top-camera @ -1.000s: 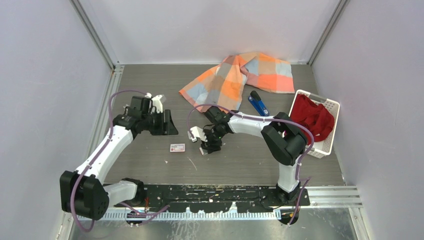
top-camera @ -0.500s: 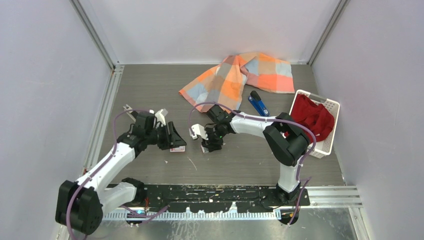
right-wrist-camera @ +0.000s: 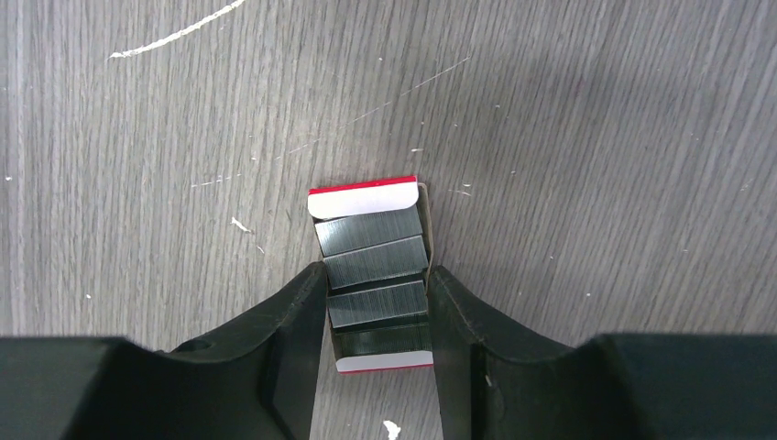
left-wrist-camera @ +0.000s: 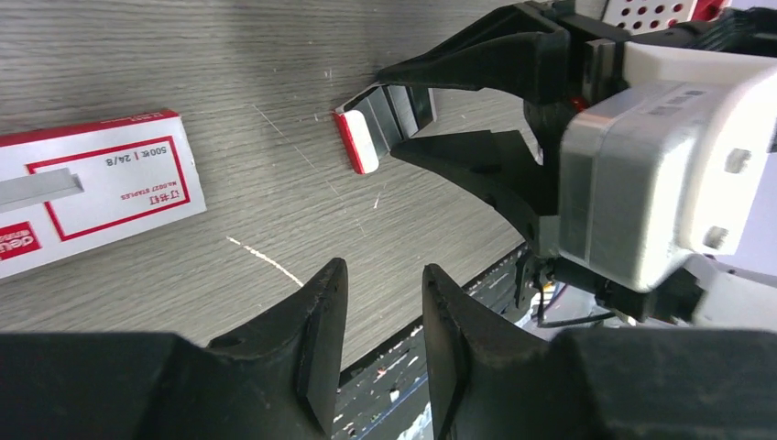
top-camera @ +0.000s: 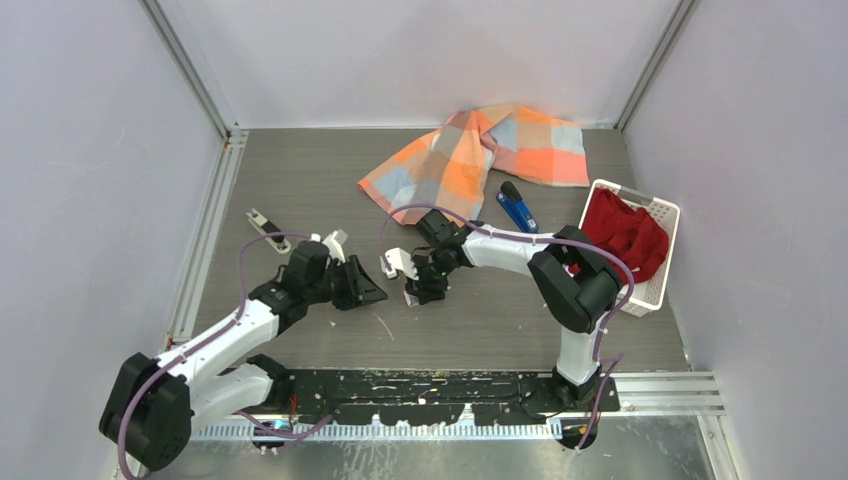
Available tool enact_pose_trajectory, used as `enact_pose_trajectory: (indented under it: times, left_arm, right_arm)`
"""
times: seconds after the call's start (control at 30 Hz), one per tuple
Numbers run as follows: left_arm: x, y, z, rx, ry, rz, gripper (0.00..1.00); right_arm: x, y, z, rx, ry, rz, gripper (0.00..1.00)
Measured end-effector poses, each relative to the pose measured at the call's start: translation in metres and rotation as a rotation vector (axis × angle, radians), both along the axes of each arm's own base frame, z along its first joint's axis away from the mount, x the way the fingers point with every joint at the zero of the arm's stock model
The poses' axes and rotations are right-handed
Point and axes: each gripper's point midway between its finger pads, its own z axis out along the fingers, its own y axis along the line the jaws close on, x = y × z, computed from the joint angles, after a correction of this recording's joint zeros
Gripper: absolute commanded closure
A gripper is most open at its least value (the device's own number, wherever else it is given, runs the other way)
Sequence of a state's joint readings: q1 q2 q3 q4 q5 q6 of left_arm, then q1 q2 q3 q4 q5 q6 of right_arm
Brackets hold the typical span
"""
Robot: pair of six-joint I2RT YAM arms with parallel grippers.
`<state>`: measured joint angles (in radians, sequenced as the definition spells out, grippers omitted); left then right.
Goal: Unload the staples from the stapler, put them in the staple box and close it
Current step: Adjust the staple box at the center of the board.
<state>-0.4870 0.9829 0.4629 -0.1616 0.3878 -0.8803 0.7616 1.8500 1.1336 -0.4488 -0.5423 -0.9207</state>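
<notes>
The blue stapler (top-camera: 517, 209) lies by the checked cloth, away from both grippers. Several grey staples strips (right-wrist-camera: 374, 261) sit in a small open red-edged card tray (right-wrist-camera: 362, 199) on the table. My right gripper (right-wrist-camera: 376, 275) is shut on the tray, one finger against each long side. In the top view it (top-camera: 420, 288) is at the table's middle. The tray also shows in the left wrist view (left-wrist-camera: 366, 137) between the right fingers. My left gripper (left-wrist-camera: 385, 270) is a little open and empty, just left of the right one (top-camera: 366, 292).
A white-and-red staple box (left-wrist-camera: 92, 188) lies under my left wrist. A small dark-and-silver bar (top-camera: 265, 223) lies at the far left. The checked cloth (top-camera: 470, 155) is at the back. A white basket (top-camera: 660, 212) with red cloth stands at the right.
My left arm has swung right and nearer, over the white-and-red box, up beside the right gripper. This uncovered the small bar at the left. The right gripper has hardly moved.
</notes>
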Motion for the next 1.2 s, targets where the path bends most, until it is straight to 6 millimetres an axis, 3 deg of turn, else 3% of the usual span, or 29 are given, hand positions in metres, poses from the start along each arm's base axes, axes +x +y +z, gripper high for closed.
enact_pose_trajectory:
  times: [0.27, 0.53, 0.87, 1.2]
  left_arm:
    - [-0.002, -0.023, -0.018, 0.030, 0.014, 0.002, 0.75]
    - [0.004, -0.030, -0.048, 0.067, 0.067, 0.063, 0.75]
    - [0.014, -0.036, -0.070, 0.080, 0.097, 0.107, 0.74]
    - [0.018, -0.044, -0.075, 0.067, 0.091, 0.102, 0.74]
  right_arm:
    - [-0.004, 0.001, 0.000, 0.011, 0.015, 0.008, 0.53]
    - [-0.005, 0.002, 0.000, 0.014, 0.019, 0.011, 0.54]
    - [-0.007, 0.003, 0.000, 0.015, 0.022, 0.016, 0.53]
    - [-0.007, 0.003, 0.000, 0.015, 0.022, 0.017, 0.53]
